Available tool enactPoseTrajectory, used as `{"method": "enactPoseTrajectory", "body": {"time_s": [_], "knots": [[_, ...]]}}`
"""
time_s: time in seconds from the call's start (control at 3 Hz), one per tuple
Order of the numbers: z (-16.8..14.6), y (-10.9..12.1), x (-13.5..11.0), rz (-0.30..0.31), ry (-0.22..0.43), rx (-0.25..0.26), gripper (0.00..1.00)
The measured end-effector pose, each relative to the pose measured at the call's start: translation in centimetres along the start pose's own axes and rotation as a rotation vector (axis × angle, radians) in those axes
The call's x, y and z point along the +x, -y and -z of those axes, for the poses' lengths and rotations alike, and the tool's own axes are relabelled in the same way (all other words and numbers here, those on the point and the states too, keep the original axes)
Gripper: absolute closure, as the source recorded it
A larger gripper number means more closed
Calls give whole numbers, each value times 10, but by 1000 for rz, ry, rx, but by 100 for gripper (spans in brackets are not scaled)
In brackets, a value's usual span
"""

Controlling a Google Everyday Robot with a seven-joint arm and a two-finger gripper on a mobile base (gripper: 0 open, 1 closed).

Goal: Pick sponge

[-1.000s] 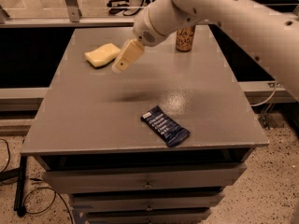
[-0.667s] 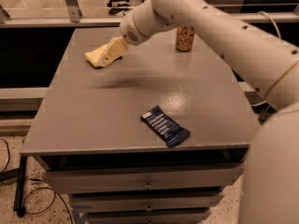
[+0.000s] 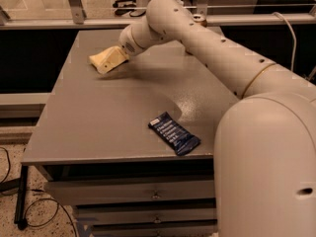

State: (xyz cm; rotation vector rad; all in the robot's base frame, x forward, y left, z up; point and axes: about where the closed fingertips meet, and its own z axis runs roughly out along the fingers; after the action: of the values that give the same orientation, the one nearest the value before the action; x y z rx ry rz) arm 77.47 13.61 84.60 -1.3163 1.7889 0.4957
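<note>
The sponge (image 3: 95, 58) is a pale yellow pad at the far left of the grey table (image 3: 98, 122). Only its left edge shows; the rest is hidden under my gripper. My cream-coloured gripper (image 3: 109, 63) is down on the sponge, its tip pointing left and low to the tabletop. The white arm reaches in from the right and crosses the back of the table.
A dark blue snack packet (image 3: 174, 133) lies near the table's front right. The top of a soda can (image 3: 198, 19) peeks out behind the arm at the back. A metal rail (image 3: 74, 4) runs behind the table. Drawers (image 3: 155, 194) sit below the front edge.
The gripper has moved left and down from above the table's back middle onto the sponge. The arm now covers the soda can and much of the right side.
</note>
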Motion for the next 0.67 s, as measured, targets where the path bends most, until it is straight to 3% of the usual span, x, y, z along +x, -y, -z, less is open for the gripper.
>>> {"method": "enactPoseTrajectory", "body": {"time_s": [0.67], "knots": [[-6,3,15,-30,4,-7,49]]}}
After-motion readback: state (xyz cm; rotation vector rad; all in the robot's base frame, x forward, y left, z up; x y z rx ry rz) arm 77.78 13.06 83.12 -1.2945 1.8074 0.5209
